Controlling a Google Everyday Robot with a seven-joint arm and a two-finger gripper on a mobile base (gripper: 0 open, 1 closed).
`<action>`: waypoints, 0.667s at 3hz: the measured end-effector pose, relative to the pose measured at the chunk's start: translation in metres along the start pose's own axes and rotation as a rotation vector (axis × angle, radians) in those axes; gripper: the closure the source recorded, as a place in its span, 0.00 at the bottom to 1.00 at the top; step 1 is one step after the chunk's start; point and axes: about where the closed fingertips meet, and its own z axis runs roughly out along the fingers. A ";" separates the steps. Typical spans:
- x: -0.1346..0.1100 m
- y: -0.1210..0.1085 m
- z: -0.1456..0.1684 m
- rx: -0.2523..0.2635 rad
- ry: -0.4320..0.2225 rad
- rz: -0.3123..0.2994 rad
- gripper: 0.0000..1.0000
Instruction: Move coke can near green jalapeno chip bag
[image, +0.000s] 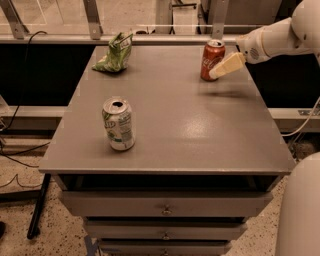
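Grey tabletop (175, 150) holds a white-and-green can (119, 124) nearest, left of centre, no part of the job. At upper right the gripper (222, 67) sits against the coke can (210, 59), likely lining up a grasp; how open it is I cannot tell. The green jalapeno chip bag (115, 52) lies well apart, upper left.

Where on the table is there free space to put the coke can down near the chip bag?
The table is bare between the chip bag and the coke can, and from the bag forward to the white-green can. It is crowded only at the coke can, where the gripper sits beside it.
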 end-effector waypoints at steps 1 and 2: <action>-0.005 -0.003 0.022 -0.016 -0.092 0.070 0.00; -0.004 0.004 0.039 -0.056 -0.108 0.163 0.18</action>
